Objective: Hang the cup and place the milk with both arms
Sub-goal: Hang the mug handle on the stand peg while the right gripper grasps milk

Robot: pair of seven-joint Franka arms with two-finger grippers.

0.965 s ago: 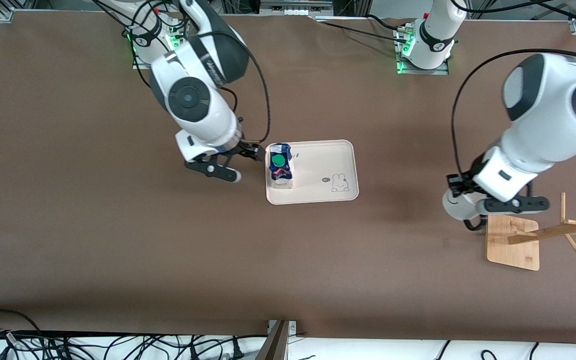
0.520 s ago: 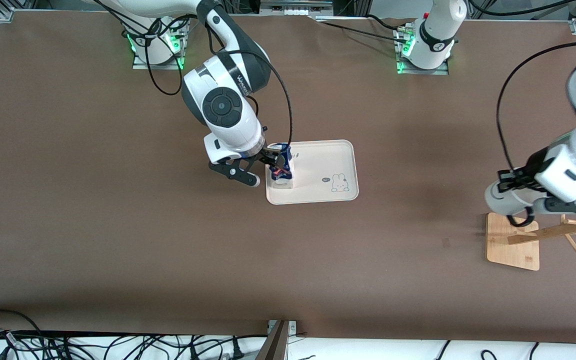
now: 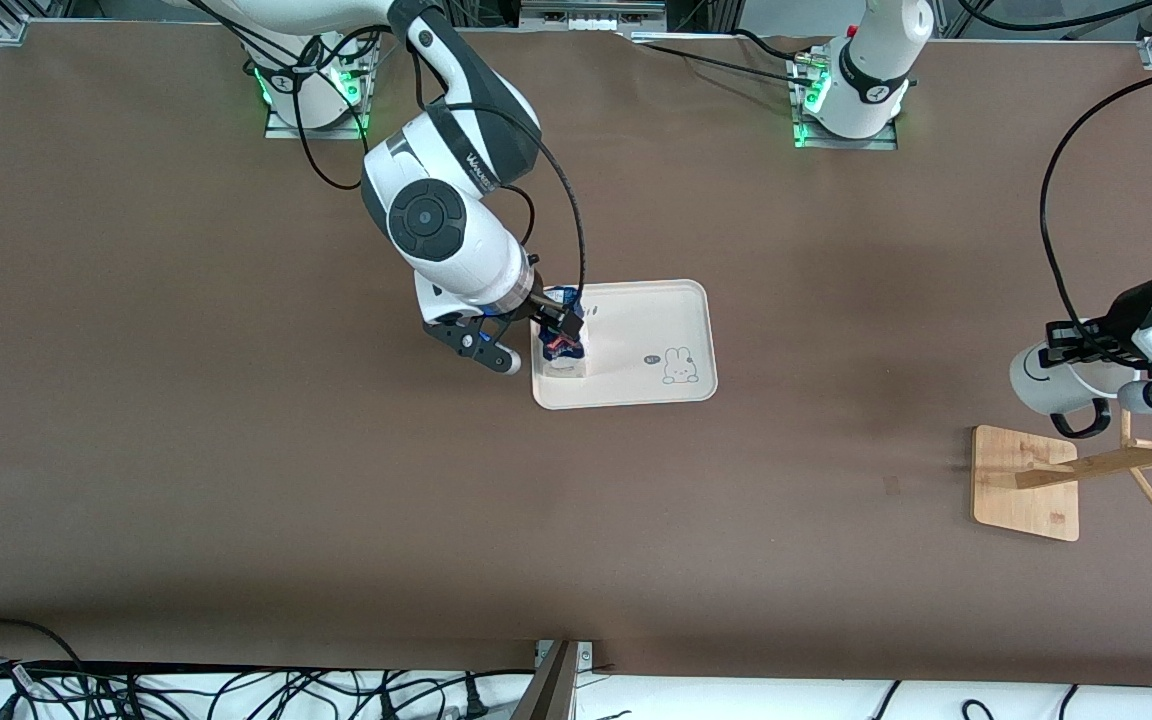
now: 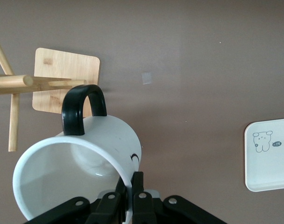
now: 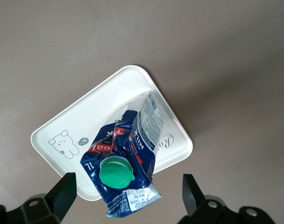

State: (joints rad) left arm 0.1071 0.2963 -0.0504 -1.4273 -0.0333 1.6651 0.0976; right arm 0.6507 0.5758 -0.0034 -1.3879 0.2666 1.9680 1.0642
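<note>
Wrist views alone show left end effector [image 4: 129, 198] pinching cup [image 4: 81, 172], right [image 5: 128, 196] spread around milk [image 5: 125, 163]

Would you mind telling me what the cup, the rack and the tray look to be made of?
Cup: likely glazed ceramic, since it is glossy white with a shiny black handle.
Rack: pale bare wood, perhaps bamboo; grain shows on its base.
Tray: probably smooth plastic or melamine, cream, with a moulded rim and a printed cartoon.

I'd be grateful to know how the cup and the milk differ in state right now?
The cup is pinched by its rim in the shut left pincer, in the air near the wooden rack; the milk stands on the tray, ungripped, between the open right pincer's fingers.
</note>
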